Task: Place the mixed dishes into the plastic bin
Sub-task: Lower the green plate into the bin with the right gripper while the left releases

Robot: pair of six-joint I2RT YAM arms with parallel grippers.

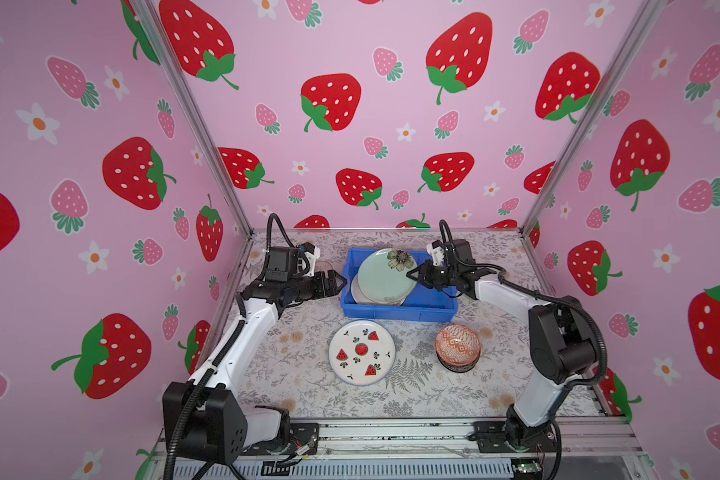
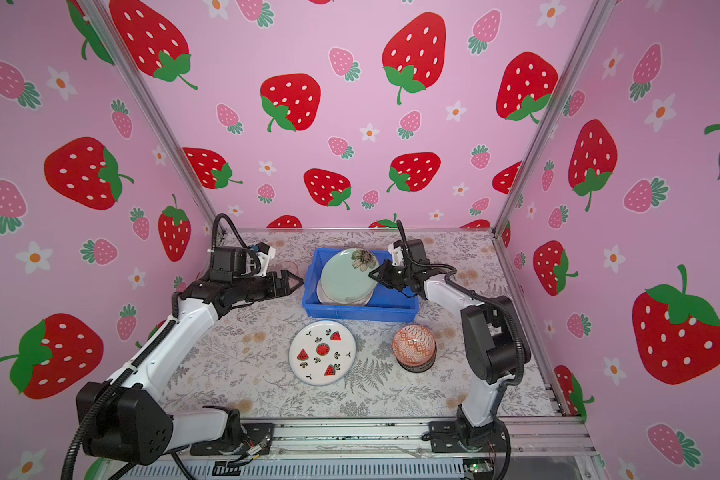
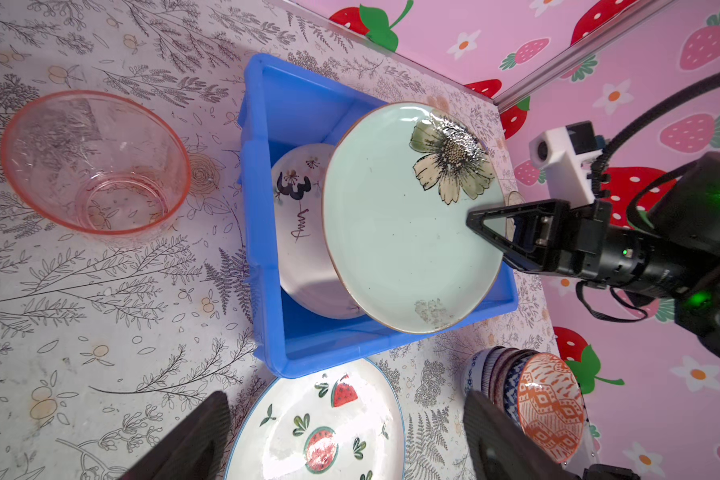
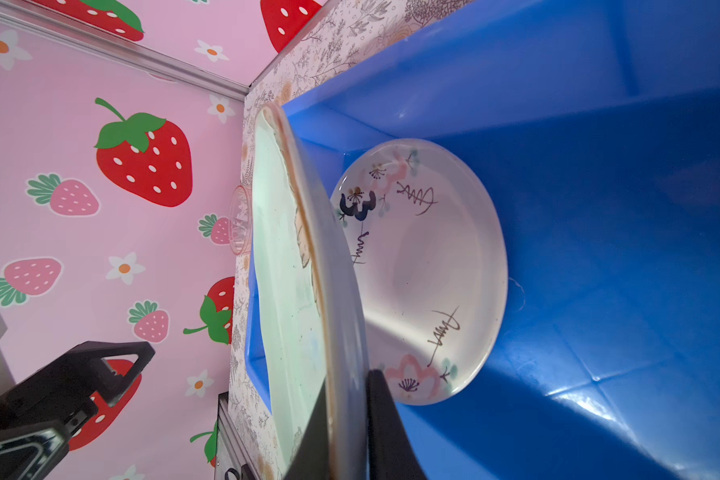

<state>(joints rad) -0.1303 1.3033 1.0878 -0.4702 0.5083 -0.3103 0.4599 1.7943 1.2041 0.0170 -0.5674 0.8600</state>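
My right gripper point(image 1: 412, 275) point(image 4: 346, 415) is shut on the rim of the mint-green flower plate point(image 1: 385, 272) point(image 3: 408, 232), which it holds tilted over the blue plastic bin point(image 1: 398, 311) point(image 2: 360, 311). Under it, a white plate with black marks point(image 3: 296, 232) point(image 4: 425, 270) lies in the bin. My left gripper point(image 1: 337, 280) point(image 3: 346, 415) stands open and holds nothing, just left of the bin. In front of the bin on the table are the watermelon plate point(image 1: 361, 352) and a stack of bowls with the orange-red one point(image 1: 458, 345) uppermost. A pink tumbler point(image 3: 94, 162) stands left of the bin.
The floral tabletop point(image 1: 412, 395) is walled by pink strawberry panels at the back and both sides. The bin sits near the back wall. The bowl stack stands close to my right arm's elbow point(image 1: 558, 332).
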